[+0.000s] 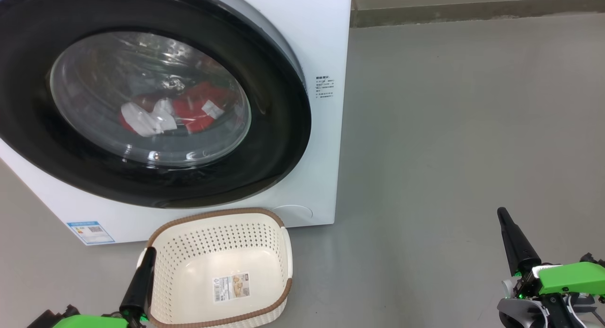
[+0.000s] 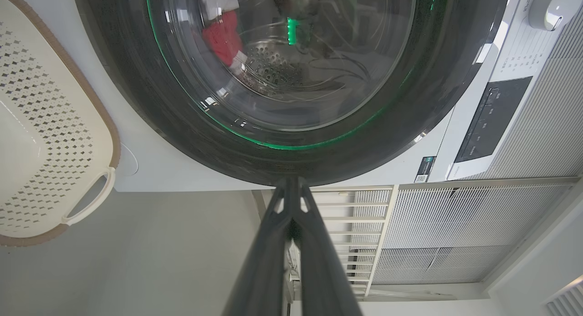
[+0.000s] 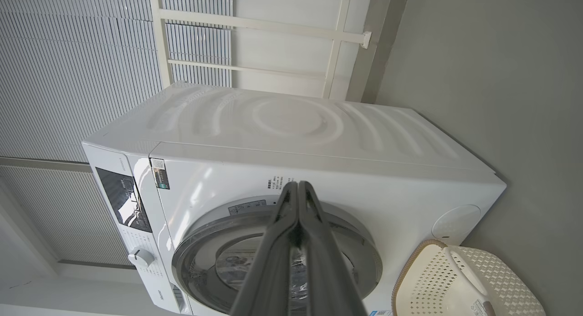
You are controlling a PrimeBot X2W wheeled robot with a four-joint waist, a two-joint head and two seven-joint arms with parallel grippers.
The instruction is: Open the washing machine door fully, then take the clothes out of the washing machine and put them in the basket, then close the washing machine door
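The washing machine [image 1: 307,44] fills the upper left of the head view, and its door [image 1: 274,143], black-rimmed with a clear bulging window, lies flat against the front. Red and white clothes [image 1: 189,113] show through the glass. On the floor just before the machine stands the cream basket [image 1: 274,233], holding nothing but a paper label. My left gripper [image 1: 150,250] is shut, its tip over the basket's left rim. My right gripper [image 1: 502,212] is shut too, low at the right, well clear of the machine. The left wrist view shows the door [image 2: 410,124], the clothes [image 2: 223,38] and the basket [image 2: 68,120].
Bare grey floor [image 1: 449,129] stretches to the right of the machine, bounded by a low ledge [image 1: 472,9] at the back. The right wrist view shows the machine [image 3: 296,138] from the side with its control panel [image 3: 123,197] and knob [image 3: 140,257], slatted wall panels [image 3: 68,56] behind it, and the basket [image 3: 455,284].
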